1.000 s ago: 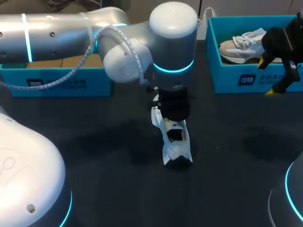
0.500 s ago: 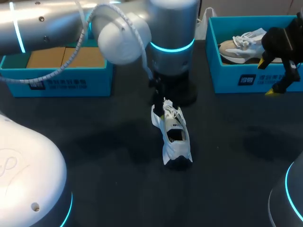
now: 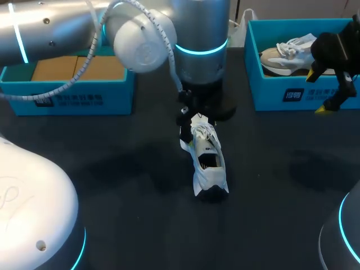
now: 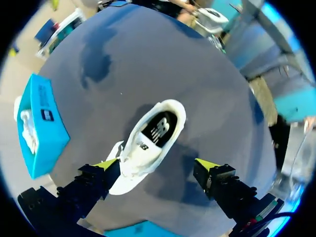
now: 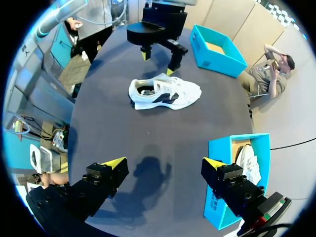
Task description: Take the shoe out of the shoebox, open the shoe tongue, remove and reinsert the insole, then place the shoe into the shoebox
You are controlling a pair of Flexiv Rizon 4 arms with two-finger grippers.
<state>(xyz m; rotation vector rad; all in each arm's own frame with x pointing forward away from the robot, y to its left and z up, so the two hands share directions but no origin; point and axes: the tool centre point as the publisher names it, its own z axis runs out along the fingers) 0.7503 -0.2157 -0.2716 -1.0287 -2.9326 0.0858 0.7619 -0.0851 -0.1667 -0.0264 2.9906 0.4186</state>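
Observation:
A white shoe (image 3: 206, 159) stands on its sole on the black table, its opening and dark insole (image 4: 158, 132) showing in the left wrist view. My left gripper (image 3: 196, 119) hangs open just above the shoe's laced end; in its own view the shoe (image 4: 146, 151) lies under and between the wide-apart fingers (image 4: 157, 165), its toe close to one yellow tip. My right gripper (image 3: 316, 93) stands open in front of the right shoebox (image 3: 292, 93), holding nothing. From the right wrist view the shoe (image 5: 165, 92) lies ahead, with the left gripper (image 5: 158, 53) over it.
The right shoebox holds a second pale shoe (image 3: 287, 53). A blue box (image 3: 67, 98) with brown cardboard inside stands at the back left. Bare black table lies all around the shoe.
My left gripper has opened and lifted off the shoe's laced end, pulling back a little toward the far side. The shoe stays in place. The right arm has not moved.

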